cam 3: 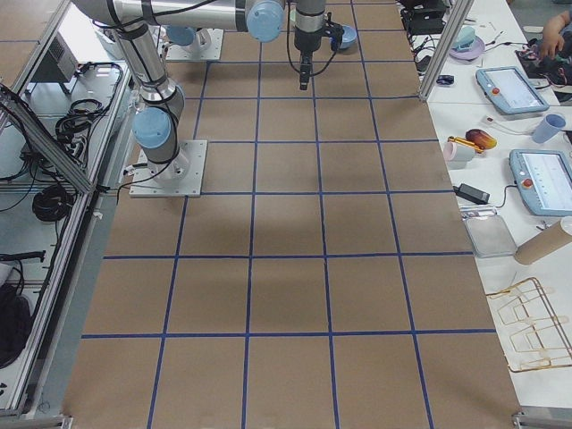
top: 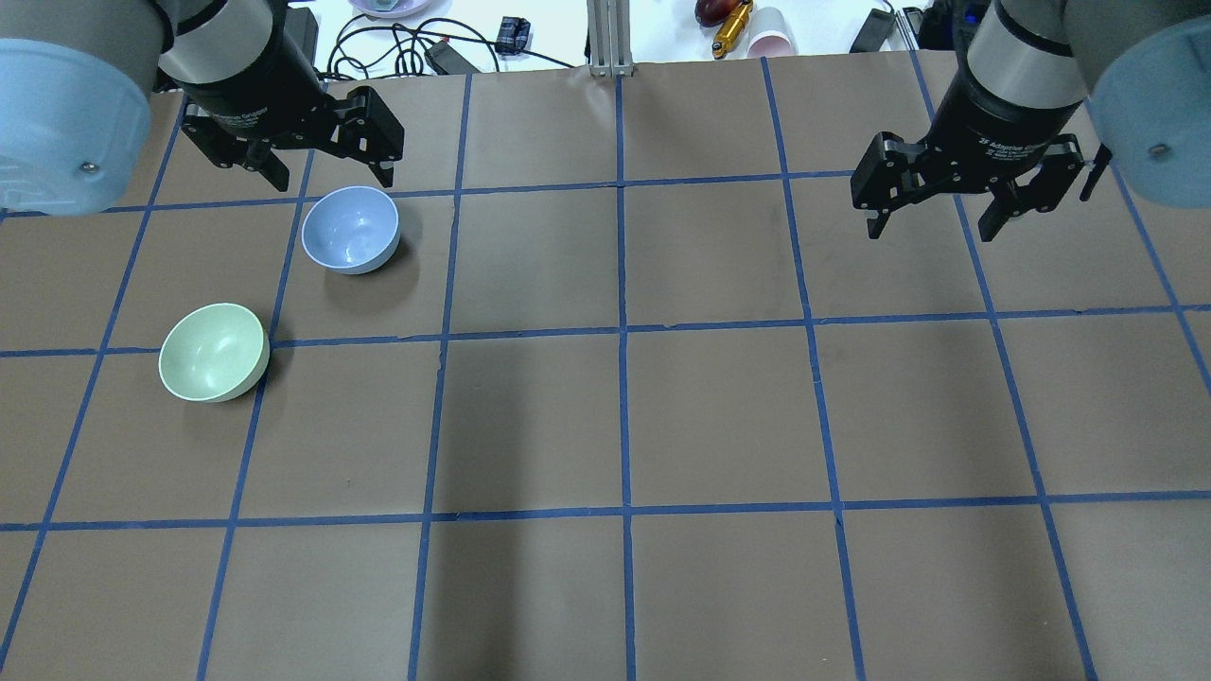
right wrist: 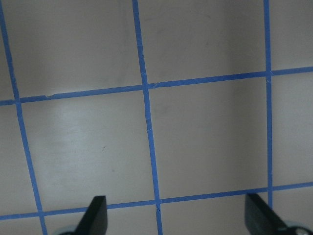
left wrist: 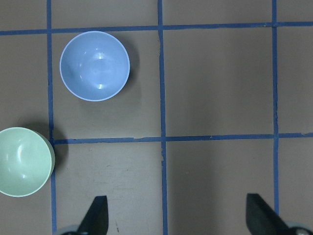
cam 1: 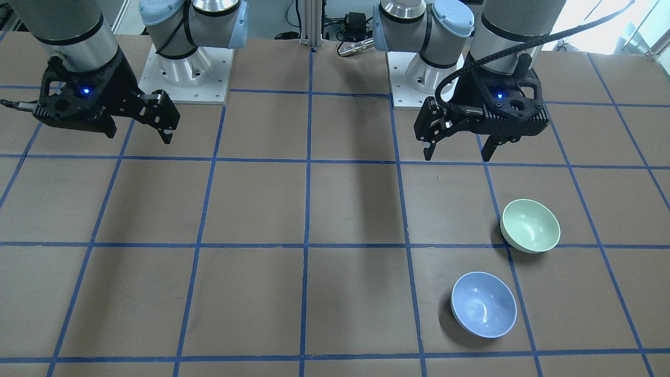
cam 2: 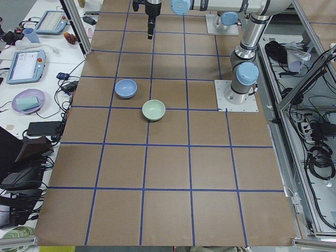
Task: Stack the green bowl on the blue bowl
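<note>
The green bowl (cam 1: 529,225) stands upright on the brown table on my left side; it also shows in the overhead view (top: 213,352) and at the left edge of the left wrist view (left wrist: 22,161). The blue bowl (cam 1: 483,304) stands upright about one bowl's width away from it, not touching (top: 351,229) (left wrist: 95,65). My left gripper (top: 326,178) (cam 1: 459,155) is open and empty, hanging high above the table near the bowls. My right gripper (top: 932,230) (cam 1: 138,137) is open and empty, high over the other side of the table, with only bare table below it.
The table (top: 624,416) is brown with a grid of blue tape lines. The two arm bases (cam 1: 186,78) (cam 1: 413,78) stand at its robot-side edge. Cables and a cup (top: 771,43) lie beyond the far edge.
</note>
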You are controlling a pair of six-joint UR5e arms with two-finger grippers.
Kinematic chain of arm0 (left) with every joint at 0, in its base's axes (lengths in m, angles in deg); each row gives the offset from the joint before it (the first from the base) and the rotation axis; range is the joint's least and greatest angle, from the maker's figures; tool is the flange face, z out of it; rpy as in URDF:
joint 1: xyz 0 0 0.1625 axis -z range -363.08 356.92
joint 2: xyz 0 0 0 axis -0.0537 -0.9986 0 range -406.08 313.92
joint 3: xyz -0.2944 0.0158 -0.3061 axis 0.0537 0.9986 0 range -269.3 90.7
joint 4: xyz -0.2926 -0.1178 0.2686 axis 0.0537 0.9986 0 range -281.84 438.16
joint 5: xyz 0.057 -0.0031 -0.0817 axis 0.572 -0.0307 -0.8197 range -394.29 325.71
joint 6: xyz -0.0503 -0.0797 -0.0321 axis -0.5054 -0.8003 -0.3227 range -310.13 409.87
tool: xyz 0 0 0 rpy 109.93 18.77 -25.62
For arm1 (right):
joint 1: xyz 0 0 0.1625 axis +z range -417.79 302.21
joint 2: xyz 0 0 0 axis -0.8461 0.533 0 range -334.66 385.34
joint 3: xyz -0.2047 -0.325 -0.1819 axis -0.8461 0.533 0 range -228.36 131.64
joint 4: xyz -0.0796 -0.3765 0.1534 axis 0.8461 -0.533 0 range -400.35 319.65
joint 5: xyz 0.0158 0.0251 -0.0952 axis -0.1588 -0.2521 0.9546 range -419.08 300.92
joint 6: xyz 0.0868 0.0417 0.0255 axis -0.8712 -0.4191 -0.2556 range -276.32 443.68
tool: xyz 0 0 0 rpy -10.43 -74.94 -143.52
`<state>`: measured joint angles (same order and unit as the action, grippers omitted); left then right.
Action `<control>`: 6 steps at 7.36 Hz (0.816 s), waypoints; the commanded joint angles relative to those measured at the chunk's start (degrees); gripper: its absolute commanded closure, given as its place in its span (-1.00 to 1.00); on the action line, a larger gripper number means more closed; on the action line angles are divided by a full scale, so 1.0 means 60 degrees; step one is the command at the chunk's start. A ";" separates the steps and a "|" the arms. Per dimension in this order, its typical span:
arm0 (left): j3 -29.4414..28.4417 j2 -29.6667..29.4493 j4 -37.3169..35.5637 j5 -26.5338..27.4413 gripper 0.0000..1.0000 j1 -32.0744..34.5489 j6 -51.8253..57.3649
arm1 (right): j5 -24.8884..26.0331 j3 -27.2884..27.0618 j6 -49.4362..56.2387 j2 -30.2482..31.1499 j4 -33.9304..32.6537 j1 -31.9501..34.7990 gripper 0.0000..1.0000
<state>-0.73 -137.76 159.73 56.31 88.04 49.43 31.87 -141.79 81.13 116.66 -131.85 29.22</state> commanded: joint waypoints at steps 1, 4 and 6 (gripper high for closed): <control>0.0020 0.0031 0.0014 0.0003 -1.00 -0.0097 0.0015 | 0.0003 0.0000 0.0000 0.0000 0.0000 0.0000 -1.00; 0.0020 0.0105 0.0014 0.0018 -1.00 -0.0113 0.0015 | 0.0003 0.0000 0.0000 0.0000 0.0000 0.0000 -1.00; 0.0020 0.0105 0.0043 0.0032 -1.00 -0.0185 0.0044 | 0.0003 0.0000 0.0000 0.0000 0.0000 0.0000 -1.00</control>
<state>-0.62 -137.16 159.89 56.46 87.22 49.64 31.88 -141.79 81.13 116.66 -131.85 29.22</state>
